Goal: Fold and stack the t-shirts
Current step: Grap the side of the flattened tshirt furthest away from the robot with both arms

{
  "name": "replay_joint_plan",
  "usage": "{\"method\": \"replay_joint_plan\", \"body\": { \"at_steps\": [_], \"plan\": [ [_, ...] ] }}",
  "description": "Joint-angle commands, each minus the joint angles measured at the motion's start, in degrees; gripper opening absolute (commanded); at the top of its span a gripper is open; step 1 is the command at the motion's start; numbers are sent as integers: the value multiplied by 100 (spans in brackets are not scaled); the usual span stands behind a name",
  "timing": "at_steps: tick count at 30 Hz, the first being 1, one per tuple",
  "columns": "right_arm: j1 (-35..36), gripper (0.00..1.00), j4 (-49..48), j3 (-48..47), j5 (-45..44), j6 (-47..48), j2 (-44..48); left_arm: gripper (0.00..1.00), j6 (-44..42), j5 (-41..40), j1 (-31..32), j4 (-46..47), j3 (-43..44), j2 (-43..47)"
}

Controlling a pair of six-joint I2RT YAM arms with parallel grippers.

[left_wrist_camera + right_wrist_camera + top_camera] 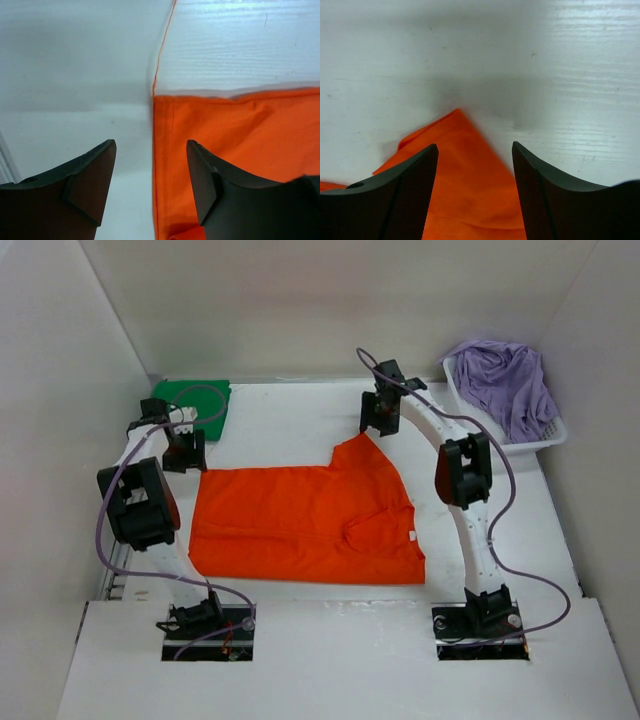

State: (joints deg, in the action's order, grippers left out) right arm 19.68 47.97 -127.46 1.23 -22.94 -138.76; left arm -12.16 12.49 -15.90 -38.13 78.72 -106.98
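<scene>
**Both grippers open above the far corners of the orange shirt**

The orange t-shirt (300,525) lies spread flat in the middle of the table (280,430), between the two arms. I think this is the shirt now in work.

The left gripper (185,452) hangs over its far left corner. Its jaws stand apart and hold nothing; the hem edge runs just between them. The right gripper (380,412) hangs over the pointed far right corner, also with the jaws apart and no cloth inside. This placing fits a pair of corners that are either to be taken or just laid down; which one, I cannot tell.

The cloth is bright, smooth and thin, with few wrinkles. A loose thread (162,45) goes out from the left corner.

The green t-shirt (195,400) lies folded at the far left corner of the table. The purple t-shirt (505,380) is crumpled in the white basket (552,435), far right, not yet folded.
</scene>
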Motion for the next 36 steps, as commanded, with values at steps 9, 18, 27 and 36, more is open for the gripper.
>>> {"method": "replay_joint_plan", "body": {
  "at_steps": [9, 18, 27, 36],
  "plan": [
    [171, 64, 90, -490, -115, 185, -424, 57, 443, -98, 205, 701, 258, -763],
    [312, 32, 125, -649, -88, 185, -600, 54, 373, -124, 364, 676, 249, -1018],
    [312, 0, -59, 308, -9, 185, 164, 11, 293, 236, 241, 341, 3, -720],
    [383, 0, -1201, 3259, 52, -158, 2667, 0, -171, 245, 372, 833, -558, 422]
  ]
}}
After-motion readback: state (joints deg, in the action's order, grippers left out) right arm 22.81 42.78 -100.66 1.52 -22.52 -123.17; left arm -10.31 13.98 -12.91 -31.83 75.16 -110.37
